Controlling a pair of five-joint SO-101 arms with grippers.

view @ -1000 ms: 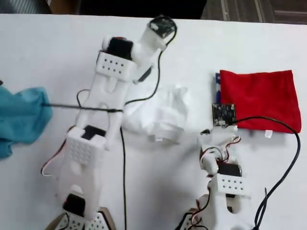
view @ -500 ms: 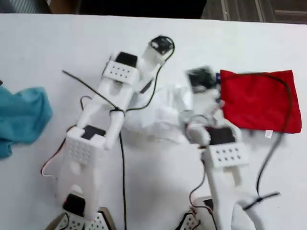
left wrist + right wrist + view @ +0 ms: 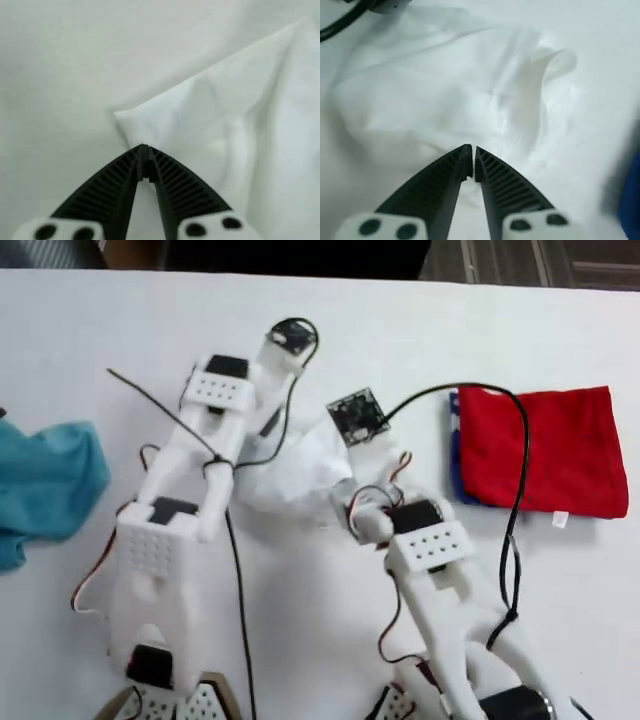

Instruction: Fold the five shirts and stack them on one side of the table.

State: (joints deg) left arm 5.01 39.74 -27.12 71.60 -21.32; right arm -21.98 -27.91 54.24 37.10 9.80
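A crumpled white shirt (image 3: 300, 480) lies mid-table between both arms. My left gripper (image 3: 144, 150) is shut, its tips pinching a folded corner of the white shirt (image 3: 210, 115). My right gripper (image 3: 473, 150) is down at the rumpled white shirt (image 3: 435, 95) with its fingers shut on a bit of the cloth. At the right lies a folded red shirt (image 3: 540, 450) on top of a blue one (image 3: 454, 455). A teal shirt (image 3: 45, 485) sits bunched at the left edge.
The left arm (image 3: 190, 490) and right arm (image 3: 440, 570) both lean in toward the table's middle. A black cable (image 3: 515, 500) from the right arm loops over the red shirt's near corner. Bare white table (image 3: 300, 640) lies between the arm bases.
The right arm swung left from beside the red shirt to over the white shirt. The left arm shifted left, and the white shirt moved left with it.
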